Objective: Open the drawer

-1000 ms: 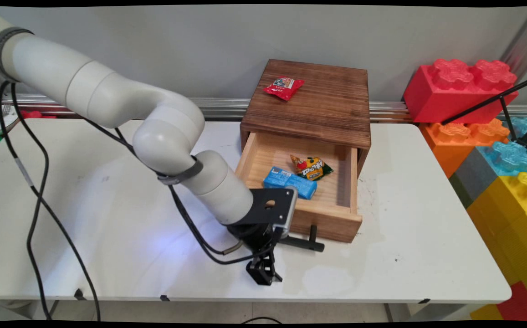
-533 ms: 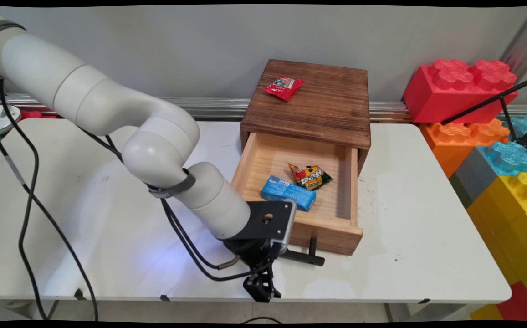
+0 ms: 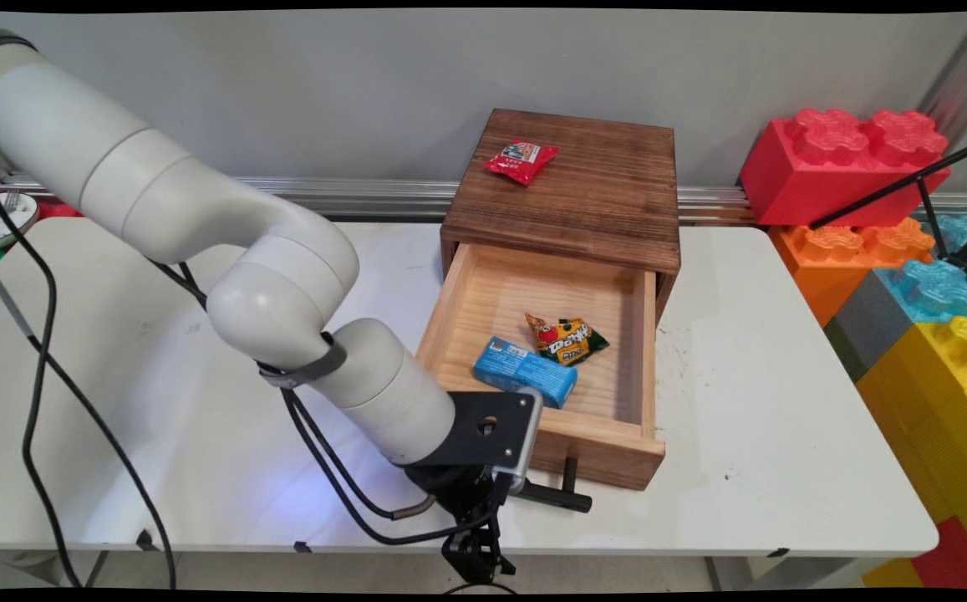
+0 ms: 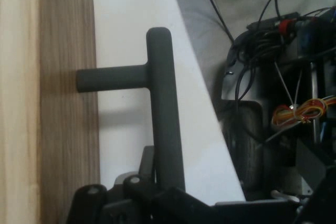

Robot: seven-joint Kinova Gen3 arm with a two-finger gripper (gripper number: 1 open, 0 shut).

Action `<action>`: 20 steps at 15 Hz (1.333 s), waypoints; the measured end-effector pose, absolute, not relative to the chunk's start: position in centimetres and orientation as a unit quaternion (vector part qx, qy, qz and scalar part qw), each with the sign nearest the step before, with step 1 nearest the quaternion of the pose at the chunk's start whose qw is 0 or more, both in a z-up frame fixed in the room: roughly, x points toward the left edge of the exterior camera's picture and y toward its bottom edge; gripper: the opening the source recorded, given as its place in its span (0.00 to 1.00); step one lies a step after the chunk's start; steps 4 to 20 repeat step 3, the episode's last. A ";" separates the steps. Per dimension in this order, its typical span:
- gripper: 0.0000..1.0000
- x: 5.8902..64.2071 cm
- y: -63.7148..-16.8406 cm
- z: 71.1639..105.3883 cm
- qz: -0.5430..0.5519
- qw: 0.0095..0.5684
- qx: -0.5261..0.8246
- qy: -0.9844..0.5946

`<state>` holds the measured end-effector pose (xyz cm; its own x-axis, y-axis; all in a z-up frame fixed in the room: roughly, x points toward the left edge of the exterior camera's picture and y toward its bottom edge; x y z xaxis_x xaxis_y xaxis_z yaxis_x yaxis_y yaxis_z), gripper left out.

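Table: the white table (image 3: 784,435) carries everything; its near edge runs just under the gripper.
Arm: the white arm (image 3: 199,217) comes in from the upper left, bends at an elbow over the table's middle and slopes down toward the near edge, black cables (image 3: 40,393) hanging below it.
Box: a dark wooden box (image 3: 575,180) stands at the table's far side against the wall.
Drawer: the pale wooden drawer (image 3: 608,447) is pulled well out of the box toward the near edge, open side up.
Handle: a black T-shaped handle (image 3: 562,493) (image 4: 160,103) sticks out from the drawer's front; its stem runs straight out from the wood and its bar's long axis lies along the drawer front.
Gripper: the gripper (image 3: 470,558) (image 4: 157,184) sits low at the table's near edge, level with the drawer front, closed round one end of the handle's bar.
Blue packet: a blue packet (image 3: 525,383) lies flat in the drawer near its front, long axis running left to right.
Snack bag: an orange and green snack bag (image 3: 565,339) lies just behind the blue packet.
Red packet: a small red packet (image 3: 521,159) rests on the box's top, toward its left.
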<state>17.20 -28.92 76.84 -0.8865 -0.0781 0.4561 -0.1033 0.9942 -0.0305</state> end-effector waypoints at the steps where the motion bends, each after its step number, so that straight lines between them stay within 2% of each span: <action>1: 1.00 17.2 -28.8 76.8 0.027 0.234 0.046 -0.971; 20: 1.00 17.2 -28.5 76.7 0.029 0.235 0.045 -0.971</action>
